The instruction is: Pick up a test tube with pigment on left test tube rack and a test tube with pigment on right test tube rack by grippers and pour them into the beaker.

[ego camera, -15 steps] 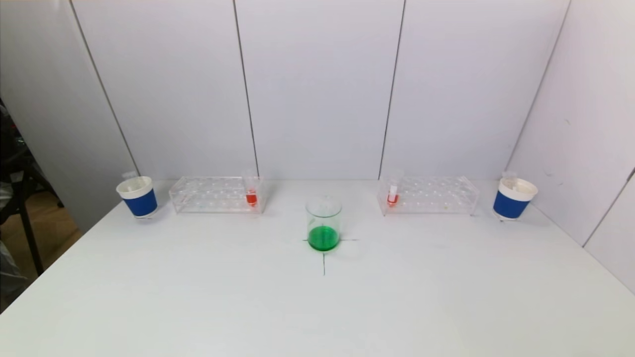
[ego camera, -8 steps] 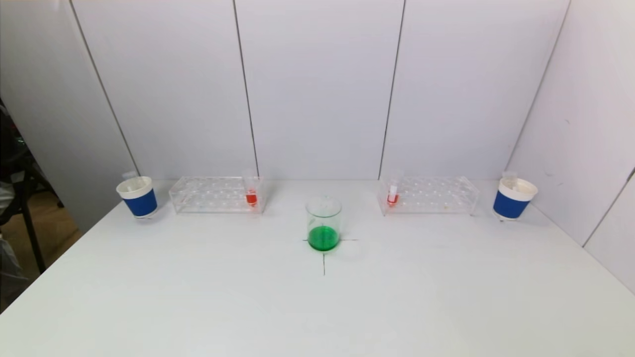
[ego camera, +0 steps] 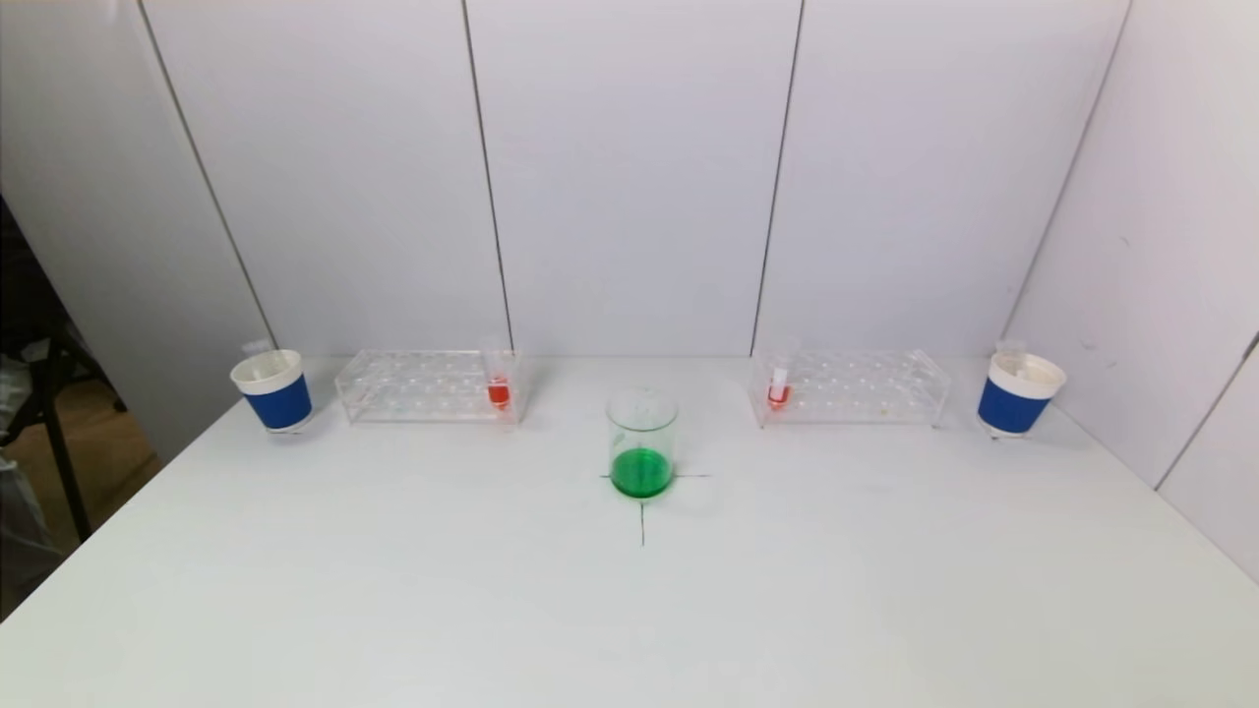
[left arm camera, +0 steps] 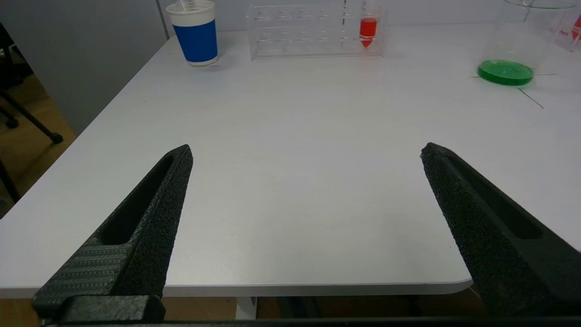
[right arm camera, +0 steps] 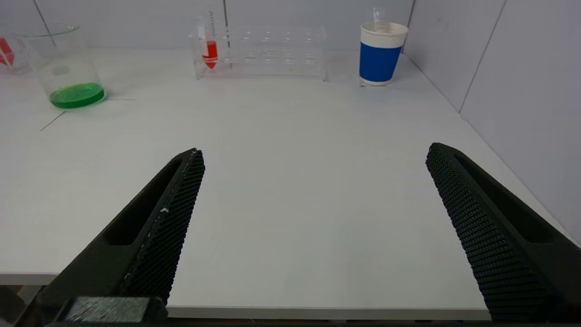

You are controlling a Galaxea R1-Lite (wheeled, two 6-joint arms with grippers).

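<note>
A glass beaker [ego camera: 641, 442] with green liquid at its bottom stands at the table's middle on a drawn cross. The clear left test tube rack [ego camera: 428, 385] holds one test tube of red pigment [ego camera: 499, 390] at its inner end. The clear right test tube rack [ego camera: 851, 386] holds a test tube of red pigment [ego camera: 778, 390] at its inner end. Neither arm shows in the head view. My left gripper [left arm camera: 305, 152] hangs open over the table's near edge, far from the left tube [left arm camera: 368, 32]. My right gripper [right arm camera: 314, 152] is open too, far from the right tube [right arm camera: 209, 53].
A blue and white paper cup [ego camera: 272, 390] stands left of the left rack, another paper cup [ego camera: 1019, 392] right of the right rack. White panel walls close the back and the right side. The table's left edge drops to the floor.
</note>
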